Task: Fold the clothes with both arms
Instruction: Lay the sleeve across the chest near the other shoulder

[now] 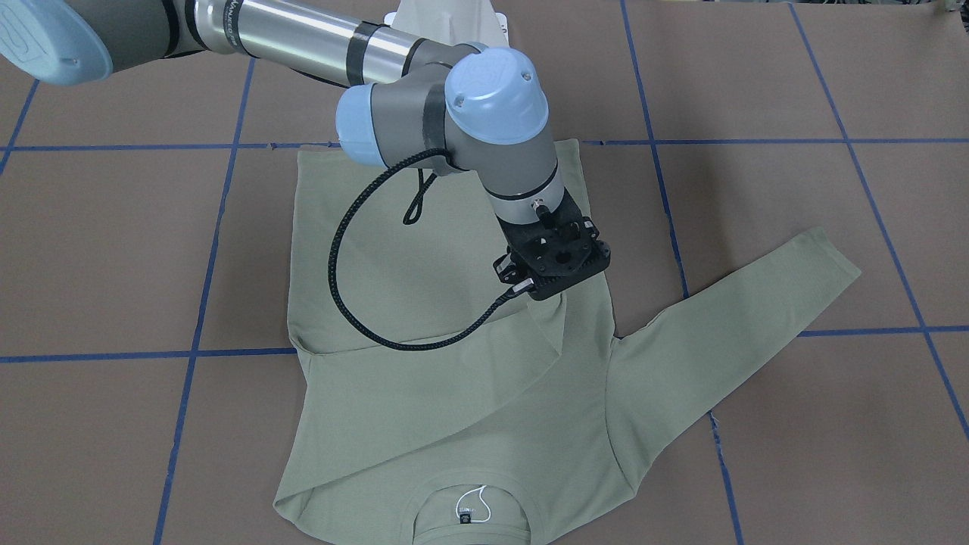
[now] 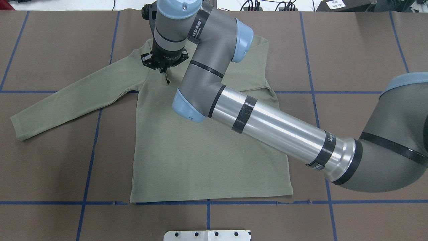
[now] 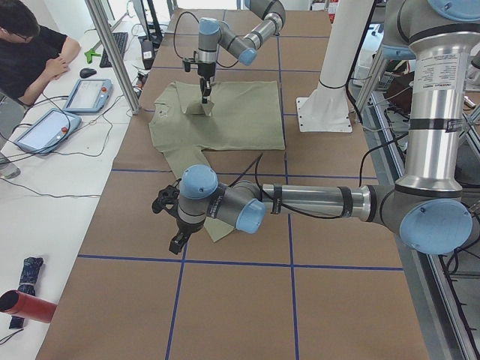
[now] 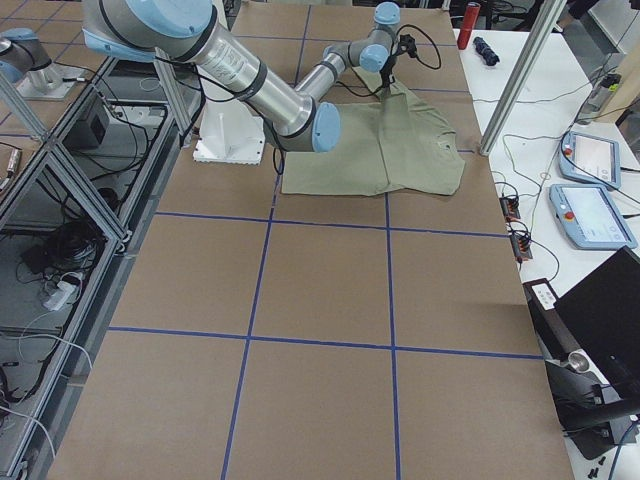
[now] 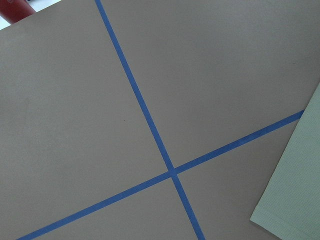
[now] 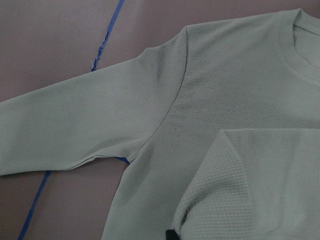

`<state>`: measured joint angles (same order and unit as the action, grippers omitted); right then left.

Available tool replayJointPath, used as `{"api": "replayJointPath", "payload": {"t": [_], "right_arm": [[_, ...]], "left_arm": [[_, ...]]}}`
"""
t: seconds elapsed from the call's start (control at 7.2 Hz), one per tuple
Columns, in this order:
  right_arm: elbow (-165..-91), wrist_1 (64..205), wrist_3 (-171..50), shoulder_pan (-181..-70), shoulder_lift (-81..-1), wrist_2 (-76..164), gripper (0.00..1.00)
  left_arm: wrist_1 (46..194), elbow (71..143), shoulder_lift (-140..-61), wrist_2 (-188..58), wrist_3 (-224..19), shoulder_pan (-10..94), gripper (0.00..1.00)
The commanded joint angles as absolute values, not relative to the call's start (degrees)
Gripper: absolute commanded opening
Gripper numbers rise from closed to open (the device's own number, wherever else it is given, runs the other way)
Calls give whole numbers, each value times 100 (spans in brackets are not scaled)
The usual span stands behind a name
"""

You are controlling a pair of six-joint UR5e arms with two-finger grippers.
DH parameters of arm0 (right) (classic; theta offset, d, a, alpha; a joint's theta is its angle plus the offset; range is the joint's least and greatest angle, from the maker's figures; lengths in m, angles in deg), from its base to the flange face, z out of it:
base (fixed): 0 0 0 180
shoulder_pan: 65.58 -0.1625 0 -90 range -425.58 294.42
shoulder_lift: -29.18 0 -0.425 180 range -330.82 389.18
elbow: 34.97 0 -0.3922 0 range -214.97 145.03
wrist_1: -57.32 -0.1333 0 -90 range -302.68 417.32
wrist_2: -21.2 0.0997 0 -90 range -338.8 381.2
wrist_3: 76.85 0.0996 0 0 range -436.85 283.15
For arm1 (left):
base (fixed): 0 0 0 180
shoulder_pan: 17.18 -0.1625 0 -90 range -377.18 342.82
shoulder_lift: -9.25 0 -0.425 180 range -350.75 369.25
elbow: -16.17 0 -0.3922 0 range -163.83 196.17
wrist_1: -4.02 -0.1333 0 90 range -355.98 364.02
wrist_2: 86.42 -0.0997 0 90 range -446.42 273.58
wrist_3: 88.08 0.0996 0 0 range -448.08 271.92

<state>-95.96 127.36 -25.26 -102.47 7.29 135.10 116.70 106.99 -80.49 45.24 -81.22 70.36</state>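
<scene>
The sage-green shirt lies flat on the brown table, hem toward the robot, and its neck with the white loop is on the far side. One sleeve stretches out to the overhead view's left. The other sleeve is folded across the chest. My right gripper is shut on that folded sleeve's cuff, well above the shirt body. My left gripper hovers by the outstretched sleeve's end; I cannot tell whether it is open or shut. Its wrist view shows table, a shirt edge and part of the red bottle.
Blue tape lines grid the brown table. The white pedestal base stands at the robot's side of the table. A seated operator, control tablets and a red bottle are on a side bench beyond the table.
</scene>
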Motion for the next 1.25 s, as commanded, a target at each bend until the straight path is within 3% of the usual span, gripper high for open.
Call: {"api": "replayJointPath", "payload": {"t": [0.0,0.28,0.42,0.56,1.11], "right_arm": [[-8564,12272,-2525,-10100,1157,13135,0],[-8227,12210,-2525,-9977,1396,12871,0],[-8130,11879,-2525,-9907,1398,12756,58],[-8129,11554,-2482,-9732,1406,12355,100],[-8146,11357,-1552,-9686,1486,12237,100]], "left_arm": [[11661,10696,-8049,4524,-8122,7036,100],[11661,10592,-8110,4524,-8114,7036,100],[11670,10556,-8136,4524,-8122,7036,100],[11670,10556,-8180,4524,-8314,7028,100],[11678,10521,-8198,4524,-8491,7028,100]]}}
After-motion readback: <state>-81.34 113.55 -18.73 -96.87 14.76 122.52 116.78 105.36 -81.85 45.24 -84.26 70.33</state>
